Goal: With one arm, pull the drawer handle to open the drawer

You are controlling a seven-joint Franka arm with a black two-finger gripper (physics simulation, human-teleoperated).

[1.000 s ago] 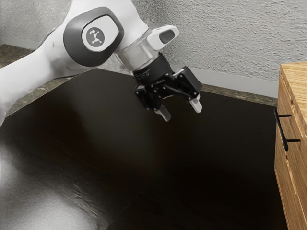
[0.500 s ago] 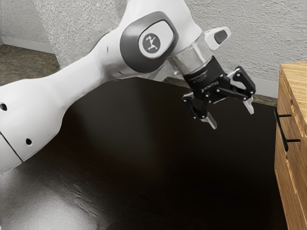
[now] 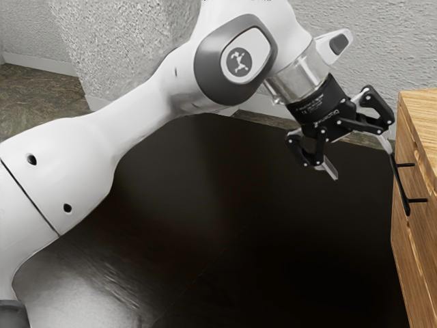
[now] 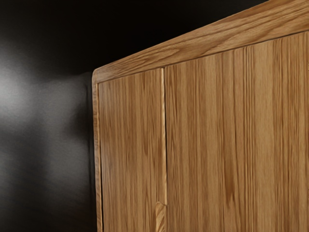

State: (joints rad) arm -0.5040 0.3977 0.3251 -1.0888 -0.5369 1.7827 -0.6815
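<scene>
— What is the biggest thing?
— A dark table [image 3: 205, 239]. The white arm [image 3: 136, 150] reaches over it toward the exterior view's right, to a wooden cabinet [image 3: 418, 273].
— Where is the drawer?
— The drawer [image 3: 410, 147] is high up in the cabinet. The gripper [image 3: 359, 157] hangs in front of it, spread wide and holding nothing.
— And the handle?
— The handle [image 3: 401, 184] is a thin black bar. It runs up and down and sticks out toward the arm. One finger is just beside its top end.
</scene>
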